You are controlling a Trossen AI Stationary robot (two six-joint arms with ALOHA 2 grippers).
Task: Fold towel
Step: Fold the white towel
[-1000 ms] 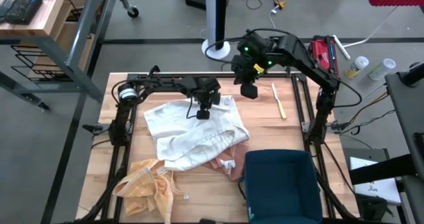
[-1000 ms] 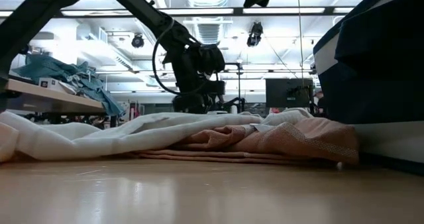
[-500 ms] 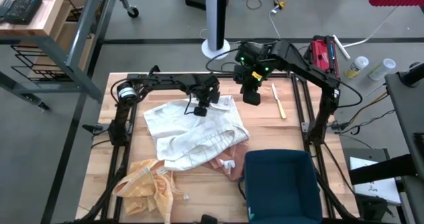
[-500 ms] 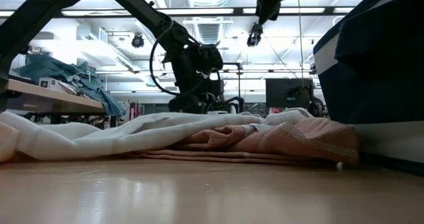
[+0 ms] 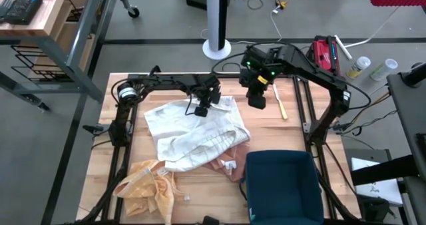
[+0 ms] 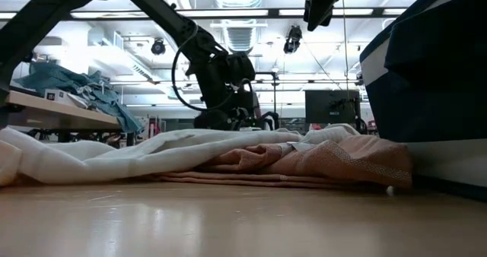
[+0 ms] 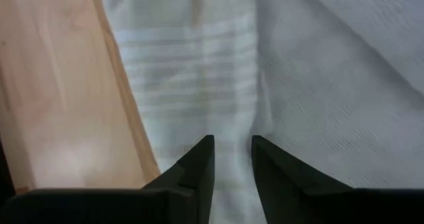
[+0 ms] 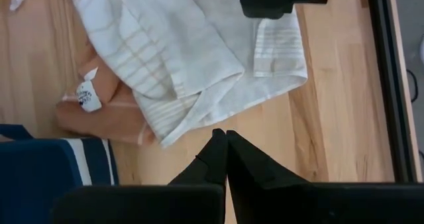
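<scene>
**Inspector:** The pale wooden worktop [image 5: 279, 138] is carrying a crumpled white striped cloth towel [image 5: 193, 128] at its middle, overlapping a peach cloth [image 5: 223, 164]. A dark blue bin [image 5: 283, 185] is sitting just beside them.

**Clerk:** And the arms?

**Inspector:** The left pincer [image 5: 200, 110] is hovering over the towel's far edge, fingers slightly apart, gripping nothing. The right pincer [image 5: 256, 100] is hanging above bare wood, fingers together.

**Clerk:** Risks?

**Inspector:** Likely pinching two layers at once, since folds are bunching there; the peach cloth may drag along.

**Clerk:** View differences?

**Inspector:** Only the left wrist view is showing the gap between the fingers [image 7: 199, 168]; only the right wrist view is showing the white tag [image 8: 87, 95] up close.
</scene>
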